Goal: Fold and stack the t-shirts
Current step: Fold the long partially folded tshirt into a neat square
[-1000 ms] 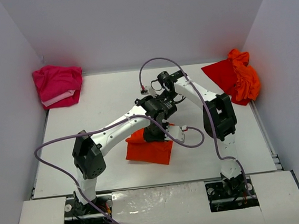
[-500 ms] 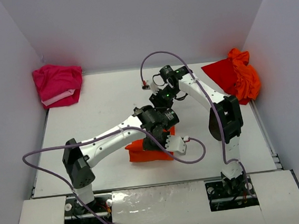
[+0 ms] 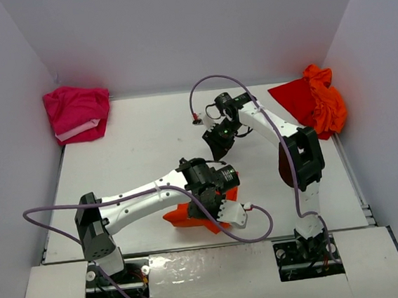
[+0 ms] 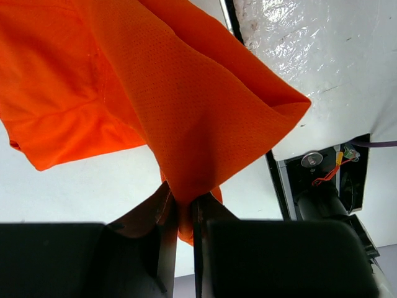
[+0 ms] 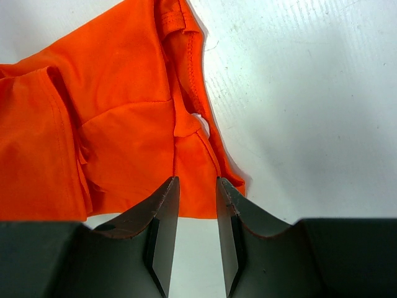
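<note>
Left tool point(image 4: 184, 203) clenched on bunched fold of orange t-shirt point(image 4: 186, 93); cloth fans out from jaws. Shirt lies at near centre of table point(image 3: 135, 148), close to front edge, partly covered by left arm in top view. Right tool point(image 5: 194, 183) released, jaws slightly apart, nothing between them, raised farther back, apart from shirt. Pink t-shirt point(image 3: 77, 113) in far left corner. Red t-shirt point(image 3: 293, 100) and second orange t-shirt point(image 3: 327, 105) heaped together at far right.
</note>
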Tool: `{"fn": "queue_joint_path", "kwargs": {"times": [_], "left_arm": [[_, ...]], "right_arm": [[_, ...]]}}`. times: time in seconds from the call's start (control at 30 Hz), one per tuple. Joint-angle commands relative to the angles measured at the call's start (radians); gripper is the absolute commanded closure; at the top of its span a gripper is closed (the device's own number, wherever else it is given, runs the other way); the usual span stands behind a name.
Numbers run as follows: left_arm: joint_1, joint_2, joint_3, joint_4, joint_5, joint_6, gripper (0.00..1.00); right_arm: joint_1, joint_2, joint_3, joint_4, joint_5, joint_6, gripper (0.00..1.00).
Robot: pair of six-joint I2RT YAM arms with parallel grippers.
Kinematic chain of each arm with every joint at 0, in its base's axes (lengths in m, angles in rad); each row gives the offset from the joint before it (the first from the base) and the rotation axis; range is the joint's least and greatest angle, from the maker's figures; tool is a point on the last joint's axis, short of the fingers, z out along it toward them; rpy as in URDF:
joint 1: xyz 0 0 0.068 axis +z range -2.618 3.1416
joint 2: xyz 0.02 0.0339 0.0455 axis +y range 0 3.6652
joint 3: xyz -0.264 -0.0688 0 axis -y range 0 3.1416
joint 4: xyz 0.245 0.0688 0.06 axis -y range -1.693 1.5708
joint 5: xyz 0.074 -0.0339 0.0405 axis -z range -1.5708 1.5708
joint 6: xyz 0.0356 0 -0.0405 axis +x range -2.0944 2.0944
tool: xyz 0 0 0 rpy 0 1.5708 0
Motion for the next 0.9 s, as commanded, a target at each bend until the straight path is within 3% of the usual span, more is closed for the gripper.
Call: {"fn": "queue_joint_path", "kwargs": {"times": [0.0,0.23,0.57,0.73,0.8,0.87], "left_arm": [[-0.014,0.003,0.021,-0.155,0.031,0.012,1.0],[-0.004,0.113,0.093,-0.181,0.044,0.113,1.0],[0.162,0.222,0.201,-0.058,0.029,0.188,0.99],[0.237,0.205,0.217,0.173,-0.096,0.097,0.55],[0.27,0.188,0.223,0.254,-0.13,0.062,0.54],[0.309,0.171,0.244,0.302,-0.133,0.037,0.4]], "right_arm": [[-0.005,-0.087,0.006,0.0,-0.019,-0.001,0.72],[-0.008,-0.09,-0.01,0.007,-0.041,-0.01,0.72],[-0.053,-0.117,-0.038,0.023,-0.07,-0.01,0.72],[-0.067,-0.114,-0.044,0.03,-0.075,-0.004,0.72],[-0.072,-0.114,-0.049,0.034,-0.075,-0.005,0.72],[-0.074,-0.115,-0.046,0.035,-0.079,-0.001,0.72]]}}
